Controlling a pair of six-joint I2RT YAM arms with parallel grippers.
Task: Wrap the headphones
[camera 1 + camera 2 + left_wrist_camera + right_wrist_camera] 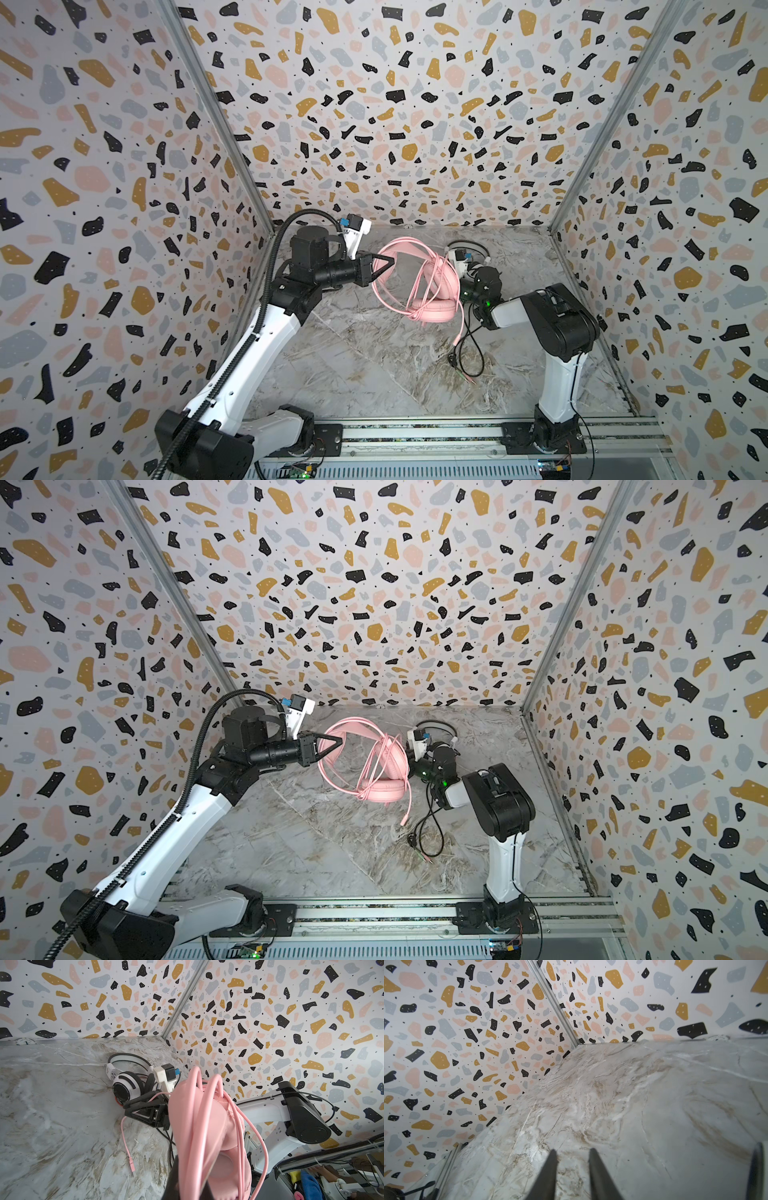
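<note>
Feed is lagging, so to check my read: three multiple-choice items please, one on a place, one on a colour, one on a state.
1. Where on the grey marble table does the white-and-black striped headset lie? A) far end B) front edge C) dead centre
2. What colour is the cable looped round the pink over-ear headset? A) black B) pink C) white
3. The left gripper is: A) open, holding nothing B) out of view C) shut on the pink over-ear headset
Answers: 1 A, it sits by the far edge; 2 B, pink strands wrap it; 3 C, it clamps that headset in both top views.
</note>
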